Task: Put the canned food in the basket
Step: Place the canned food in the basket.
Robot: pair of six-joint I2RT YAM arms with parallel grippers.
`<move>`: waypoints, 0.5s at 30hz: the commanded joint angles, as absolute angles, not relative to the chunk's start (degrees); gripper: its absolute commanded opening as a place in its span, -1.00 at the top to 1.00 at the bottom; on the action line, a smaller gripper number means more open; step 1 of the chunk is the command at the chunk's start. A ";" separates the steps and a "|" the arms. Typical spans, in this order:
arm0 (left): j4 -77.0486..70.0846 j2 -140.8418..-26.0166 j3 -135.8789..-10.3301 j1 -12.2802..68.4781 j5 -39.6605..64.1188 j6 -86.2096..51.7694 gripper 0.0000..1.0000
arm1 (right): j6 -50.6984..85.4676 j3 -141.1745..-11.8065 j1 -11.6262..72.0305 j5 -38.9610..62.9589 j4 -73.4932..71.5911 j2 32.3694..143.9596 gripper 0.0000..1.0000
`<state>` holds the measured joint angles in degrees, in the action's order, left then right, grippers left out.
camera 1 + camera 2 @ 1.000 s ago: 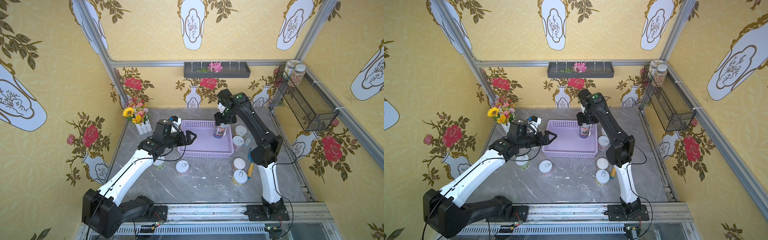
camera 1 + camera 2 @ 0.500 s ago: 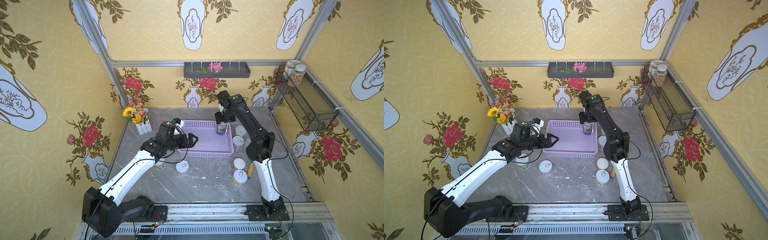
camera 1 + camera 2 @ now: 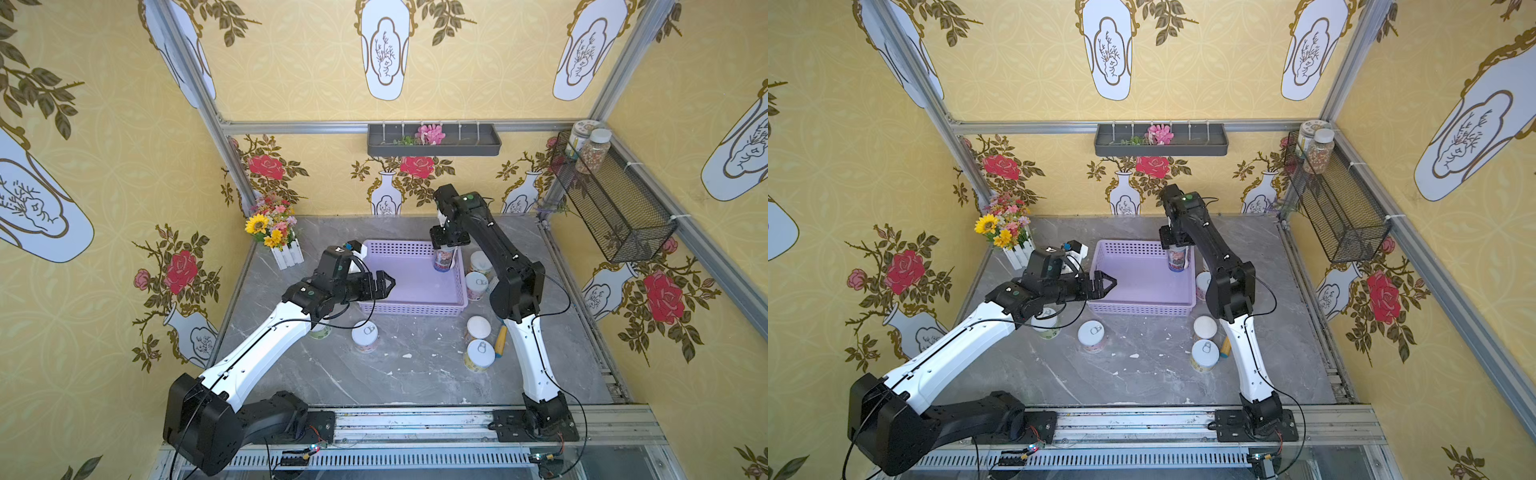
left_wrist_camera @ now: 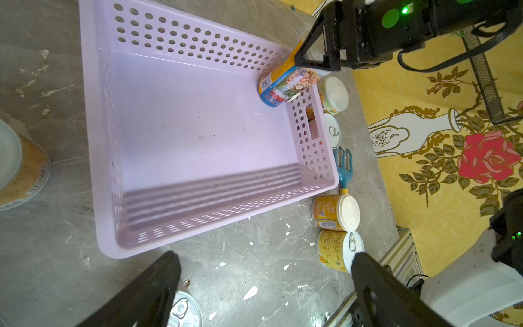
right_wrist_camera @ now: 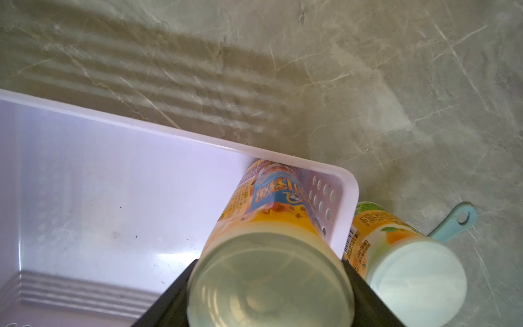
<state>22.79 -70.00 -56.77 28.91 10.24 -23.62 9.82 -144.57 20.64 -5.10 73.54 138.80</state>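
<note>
Gripping tall can [image 3: 444, 259] near top: right jaws clenched, in both top views; can upright in basket [image 3: 409, 308] far right corner; left jaws spread, empty, by basket's near left corner. Left wrist: base contact with basket floor unclear. Right wrist: rigid tin, smooth label, probably slippery, moderately heavy; hold high across sides.

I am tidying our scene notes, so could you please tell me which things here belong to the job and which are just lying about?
Job: lilac basket; tall can held by the right gripper; loose cans on the table.
Lying about: flower pot; teal tool; jars; wire basket; grey wall tray.
</note>
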 commanded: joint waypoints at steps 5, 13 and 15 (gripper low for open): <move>23.33 -70.14 -55.91 29.00 9.01 -23.55 -1.00 | 9.22 -143.42 20.61 -6.34 70.09 139.18 -0.55; 23.86 -69.70 -55.28 29.19 8.22 -24.06 -1.00 | 9.05 -143.46 20.48 -5.76 69.59 137.70 -0.98; 24.19 -69.31 -55.04 29.40 7.94 -24.25 -1.00 | 8.99 -143.47 20.49 -5.71 69.60 136.44 -0.95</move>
<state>23.88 -69.78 -55.55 29.17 8.78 -24.05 8.93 -143.24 20.53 -5.82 70.54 138.47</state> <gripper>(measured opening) 0.999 0.977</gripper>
